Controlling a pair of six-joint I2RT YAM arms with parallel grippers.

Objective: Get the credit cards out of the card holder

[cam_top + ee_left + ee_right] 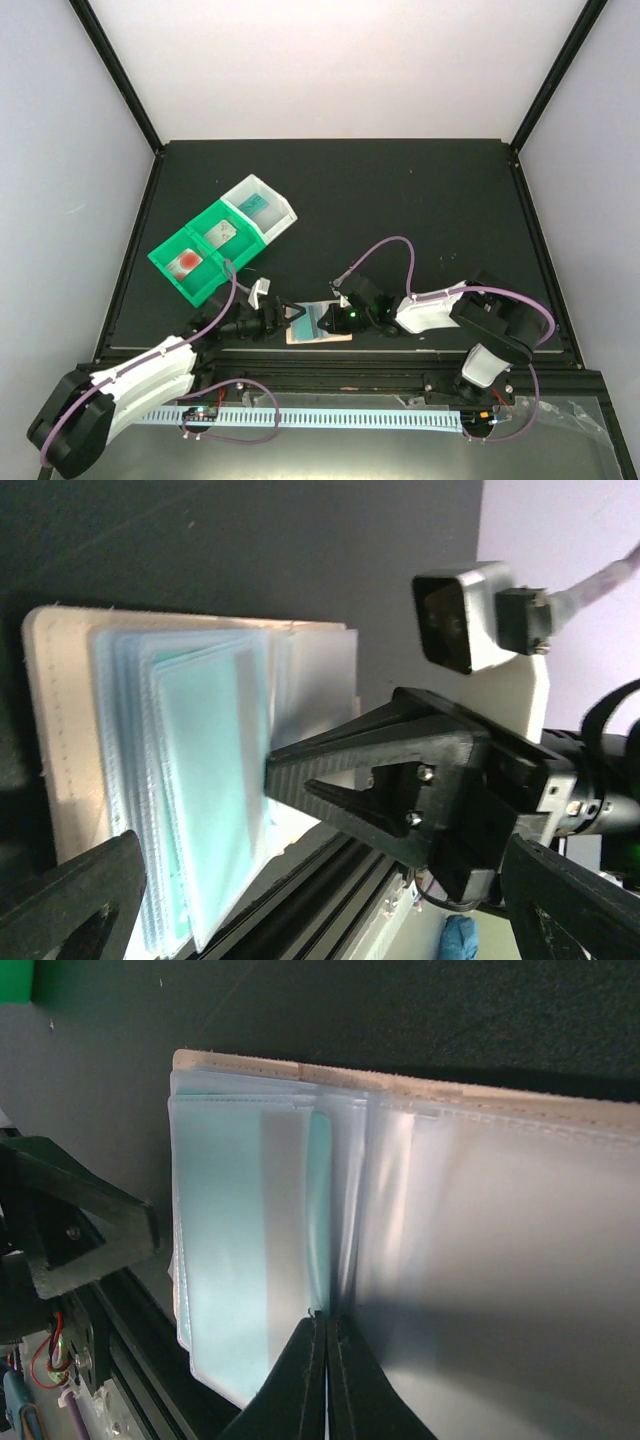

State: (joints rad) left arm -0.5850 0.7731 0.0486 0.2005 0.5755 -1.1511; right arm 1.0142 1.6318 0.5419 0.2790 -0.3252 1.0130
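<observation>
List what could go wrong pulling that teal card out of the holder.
The teal card sits inside layered clear sleeves, so the open left tool may pinch plastic too and drag the card holder. The shut right tool presses it with only a narrow tip, so it might pivot.

No readable text, label or number anywhere.

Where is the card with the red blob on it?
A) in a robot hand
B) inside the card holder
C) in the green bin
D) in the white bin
C: the card with the red blob lies flat in one compartment of the green bin.
</observation>
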